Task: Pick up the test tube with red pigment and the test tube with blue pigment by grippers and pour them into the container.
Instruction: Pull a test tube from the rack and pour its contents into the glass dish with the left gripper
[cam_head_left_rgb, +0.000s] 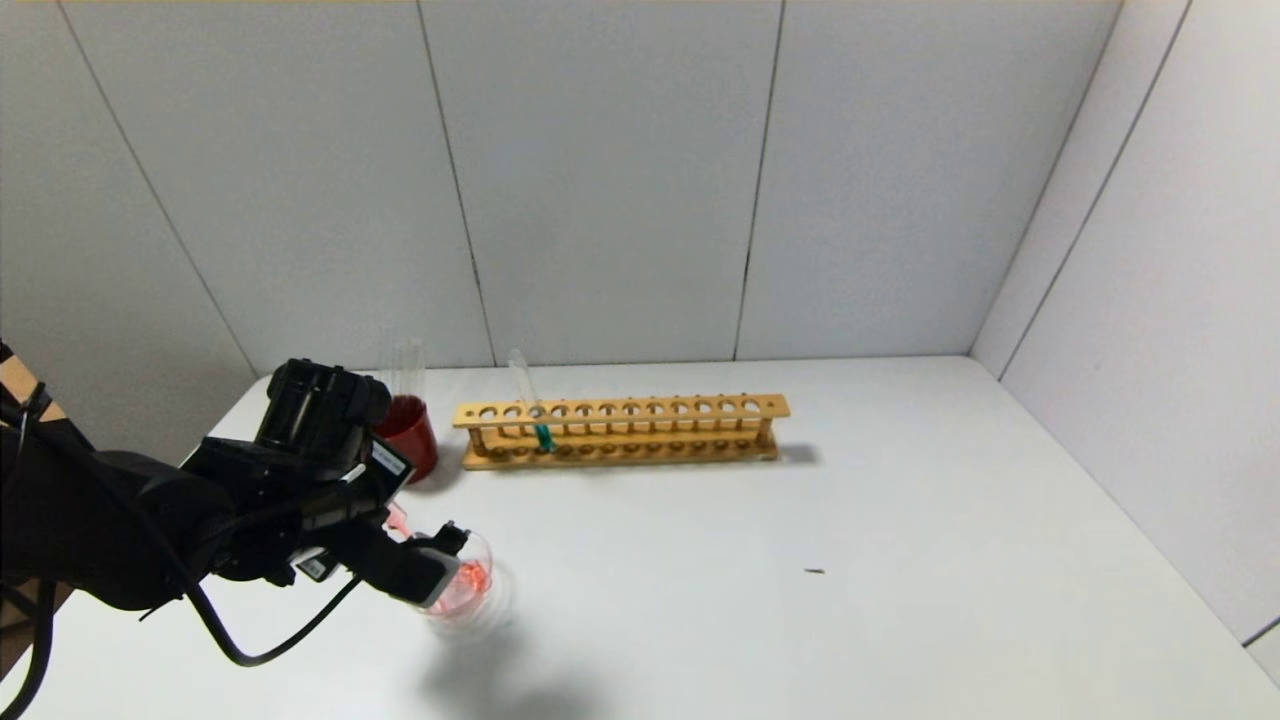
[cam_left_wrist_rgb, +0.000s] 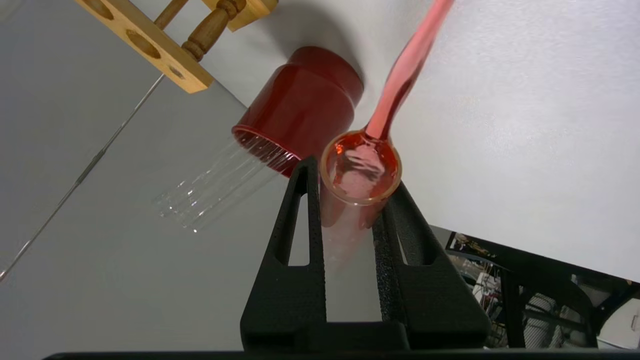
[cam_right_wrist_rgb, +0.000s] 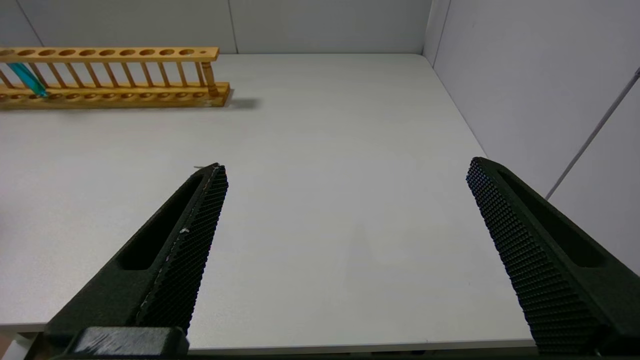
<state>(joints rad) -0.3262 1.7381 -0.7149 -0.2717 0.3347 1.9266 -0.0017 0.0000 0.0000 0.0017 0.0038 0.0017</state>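
Left gripper (cam_head_left_rgb: 440, 570): black body, blocky housing, white stickers on its side, black finger tips. Black cable loops under the forearm, which is wrapped in a black cover. Fingers (cam_left_wrist_rgb: 300, 220) matte black, wedge-shaped, each with a long slot. Right gripper (cam_right_wrist_rgb: 345, 210): same black fingers (cam_right_wrist_rgb: 185, 250), inner faces covered in a fine dimpled grid.

The head camera looks down across the table (cam_head_left_rgb: 900, 560) toward the far wall. Each wrist camera peers out close between its fingers; all three share the wooden rack (cam_head_left_rgb: 620, 432).
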